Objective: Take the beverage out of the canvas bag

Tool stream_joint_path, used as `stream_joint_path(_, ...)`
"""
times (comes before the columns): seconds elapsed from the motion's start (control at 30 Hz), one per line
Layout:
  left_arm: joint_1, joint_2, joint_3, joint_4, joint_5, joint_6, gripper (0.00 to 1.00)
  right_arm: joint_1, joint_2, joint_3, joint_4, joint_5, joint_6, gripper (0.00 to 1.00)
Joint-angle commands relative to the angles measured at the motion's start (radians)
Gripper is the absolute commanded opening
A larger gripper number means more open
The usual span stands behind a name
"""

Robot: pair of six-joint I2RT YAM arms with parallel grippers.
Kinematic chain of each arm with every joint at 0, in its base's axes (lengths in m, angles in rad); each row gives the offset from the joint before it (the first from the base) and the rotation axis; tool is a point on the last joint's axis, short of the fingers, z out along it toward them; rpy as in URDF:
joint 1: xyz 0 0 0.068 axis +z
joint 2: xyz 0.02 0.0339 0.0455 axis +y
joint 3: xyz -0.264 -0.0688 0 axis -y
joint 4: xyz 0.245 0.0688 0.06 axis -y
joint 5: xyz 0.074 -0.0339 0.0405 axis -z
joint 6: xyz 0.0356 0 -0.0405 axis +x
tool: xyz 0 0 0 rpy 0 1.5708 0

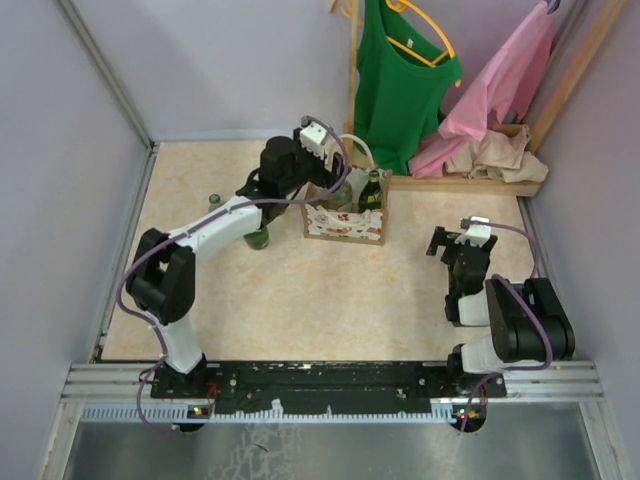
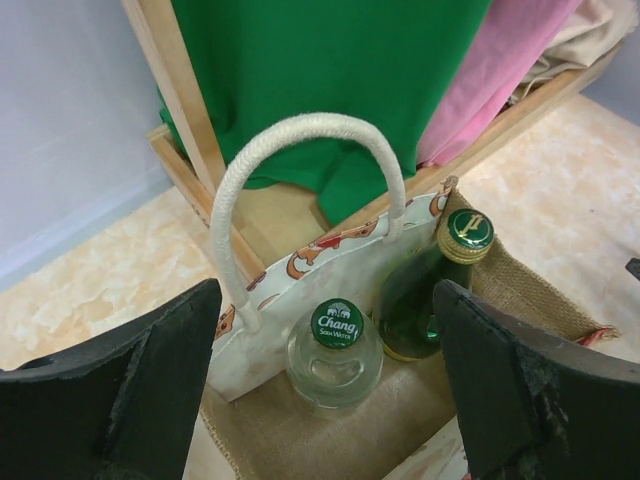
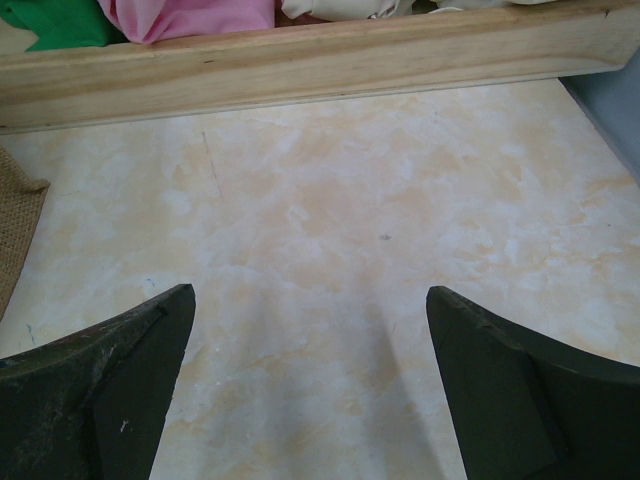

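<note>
The canvas bag (image 1: 348, 222) stands at the table's middle back, cream with a red-and-dark print and white loop handles (image 2: 300, 150). Inside stand a clear bottle with a green "Chang" cap (image 2: 336, 345) and a dark green bottle with a gold-rimmed cap (image 2: 440, 285); both also show in the top view, the clear bottle (image 1: 341, 196) and the green bottle (image 1: 372, 190). My left gripper (image 1: 332, 186) hovers over the bag's left end, open; in the left wrist view (image 2: 327, 335) its jaws stand either side of the clear bottle, not touching. My right gripper (image 1: 460, 238) is open and empty over bare table (image 3: 310, 310).
Two more green bottles stand on the table under the left arm, one near the bag (image 1: 258, 238) and one further left (image 1: 214, 200). A wooden clothes rack base (image 1: 470, 182) with green and pink garments and a beige cloth heap (image 1: 495, 152) is behind the bag. Grey walls enclose the table.
</note>
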Motion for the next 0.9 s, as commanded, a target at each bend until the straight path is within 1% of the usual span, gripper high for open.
stream_joint_path(0.0, -0.010, 0.049, 0.068, -0.021, -0.001, -0.017, 0.92, 0.009, 0.002, 0.035, 0.055, 0.005, -0.011, 0.99)
stream_joint_path(0.47, -0.013, 0.175, 0.098, -0.042, -0.055, -0.033, 0.93, 0.009, 0.002, 0.035, 0.054, 0.005, -0.012, 0.99)
stream_joint_path(0.7, -0.012, 0.228, 0.111, -0.048, -0.053, -0.043, 0.92, 0.009, 0.002, 0.035, 0.055, 0.005, -0.012, 0.99)
stream_joint_path(0.73, -0.012, 0.237, 0.115, -0.049, -0.051, -0.046, 0.91, 0.009, 0.002, 0.035, 0.055, 0.005, -0.013, 0.99)
stream_joint_path(0.8, -0.012, 0.251, 0.123, -0.053, -0.048, -0.050, 0.84, 0.009, 0.002, 0.035, 0.054, 0.005, -0.012, 0.99)
stream_joint_path(0.87, -0.012, 0.263, 0.129, -0.059, -0.046, -0.053, 0.72, 0.009, 0.002, 0.035, 0.055, 0.006, -0.011, 0.99)
